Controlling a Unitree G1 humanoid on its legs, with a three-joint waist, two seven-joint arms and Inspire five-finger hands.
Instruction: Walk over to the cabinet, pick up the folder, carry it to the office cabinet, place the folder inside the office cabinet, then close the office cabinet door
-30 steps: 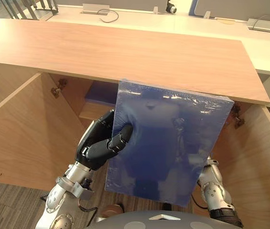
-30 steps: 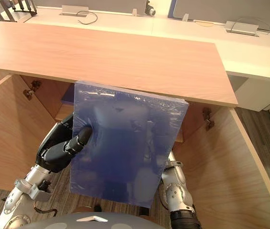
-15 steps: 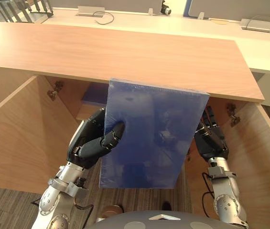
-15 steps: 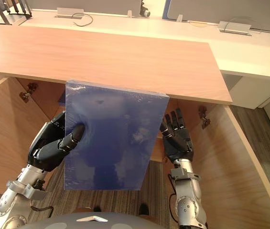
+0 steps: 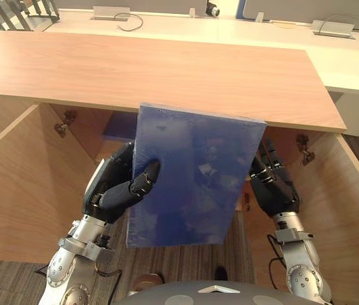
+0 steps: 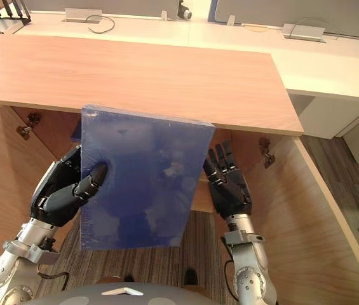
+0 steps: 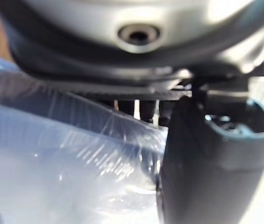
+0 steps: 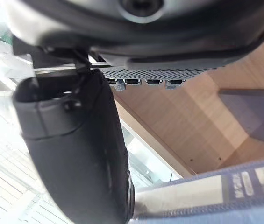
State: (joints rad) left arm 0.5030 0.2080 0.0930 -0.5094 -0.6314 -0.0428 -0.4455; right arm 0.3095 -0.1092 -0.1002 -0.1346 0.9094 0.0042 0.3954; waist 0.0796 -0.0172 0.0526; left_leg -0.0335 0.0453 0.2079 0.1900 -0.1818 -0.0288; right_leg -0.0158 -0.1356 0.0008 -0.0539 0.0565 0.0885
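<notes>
Pinching the folder in its left robot hand, right robot hand spread, the robot has yet to put it in the open office cabinet and shut the door.

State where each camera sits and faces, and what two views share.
Left eye view: on the head, looking down at the open wooden cabinet; left hand gripping the blue folder, right hand open beside it.
Right eye view: same head, slightly rightward, same scene, both arms.
Left wrist view: on the left wrist, along that hand pressed on the folder's wrapping.
Right wrist view: on the right wrist, along that hand, into the cabinet's interior.
Shared: both wrist views show the folder.
</notes>
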